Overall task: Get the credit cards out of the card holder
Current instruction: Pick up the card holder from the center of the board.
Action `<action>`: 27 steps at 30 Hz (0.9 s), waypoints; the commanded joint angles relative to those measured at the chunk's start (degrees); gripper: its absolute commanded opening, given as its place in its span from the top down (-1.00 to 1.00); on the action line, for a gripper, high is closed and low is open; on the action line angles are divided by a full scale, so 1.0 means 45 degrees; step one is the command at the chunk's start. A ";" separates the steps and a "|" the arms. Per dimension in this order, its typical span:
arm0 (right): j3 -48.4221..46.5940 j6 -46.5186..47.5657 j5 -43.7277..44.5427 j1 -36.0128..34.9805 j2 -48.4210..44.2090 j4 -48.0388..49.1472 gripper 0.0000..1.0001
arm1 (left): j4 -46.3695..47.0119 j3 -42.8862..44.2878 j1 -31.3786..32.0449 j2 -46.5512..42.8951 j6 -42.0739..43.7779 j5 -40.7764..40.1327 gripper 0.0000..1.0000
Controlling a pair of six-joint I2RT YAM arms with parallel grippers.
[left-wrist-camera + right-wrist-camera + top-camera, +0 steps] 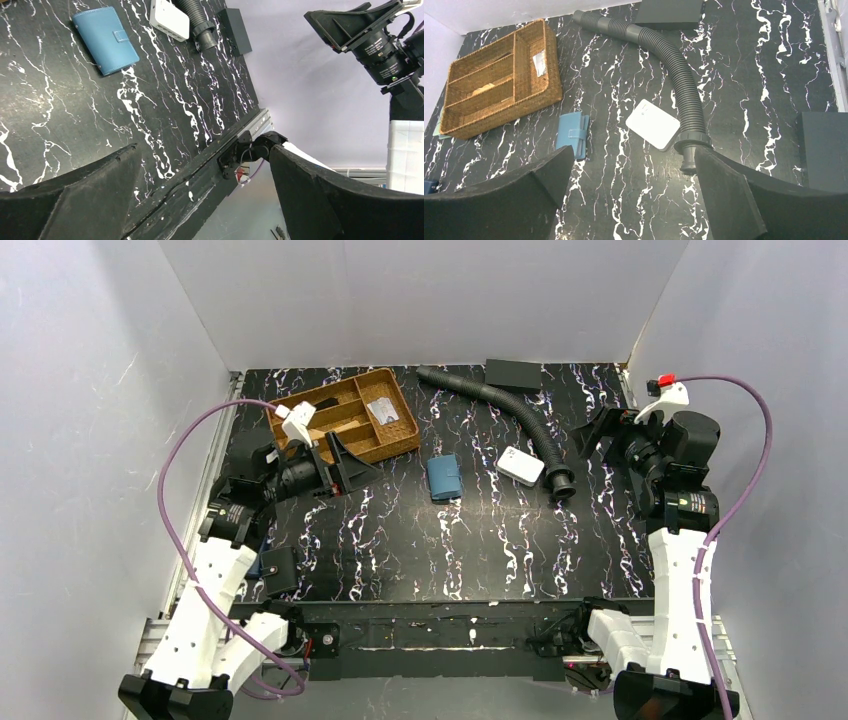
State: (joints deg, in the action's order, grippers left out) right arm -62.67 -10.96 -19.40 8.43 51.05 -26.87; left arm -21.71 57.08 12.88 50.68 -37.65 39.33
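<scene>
From above, I see the teal card holder (444, 478) lying closed mid-tabletop (400, 540), between the wicker tray (345, 415) and the white box (520, 465). Left wrist: my left jaws gape wide, gripping nothing, with the holder well ahead. Right wrist: the right jaws are equally wide and empty, well short of the holder.

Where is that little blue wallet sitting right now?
Seen from the top camera, the card holder lies closed near the middle of the table, with the wicker tray to its left and the white box to its right.
</scene>
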 commanded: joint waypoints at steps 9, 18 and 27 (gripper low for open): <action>-0.0359 -0.0033 -0.0471 0.0100 -0.0251 0.0250 -1.00 | 0.0413 -0.0485 0.0066 -0.1172 -0.0435 -0.1203 -0.99; 0.1046 0.3934 -0.3720 0.0103 -0.0081 0.0418 -1.00 | -0.0380 -0.0270 0.0233 -0.0178 -0.0620 -0.0605 -0.99; 0.1960 0.6784 -0.6586 0.0085 0.0752 -0.0415 -1.00 | -0.3053 0.1036 0.3351 0.1111 0.0897 -0.5864 -0.99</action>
State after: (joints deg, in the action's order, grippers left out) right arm -54.98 13.04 -43.55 8.64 53.69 -28.12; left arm -28.32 57.32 22.92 54.39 -37.87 27.00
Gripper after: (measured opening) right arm 1.002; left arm 0.992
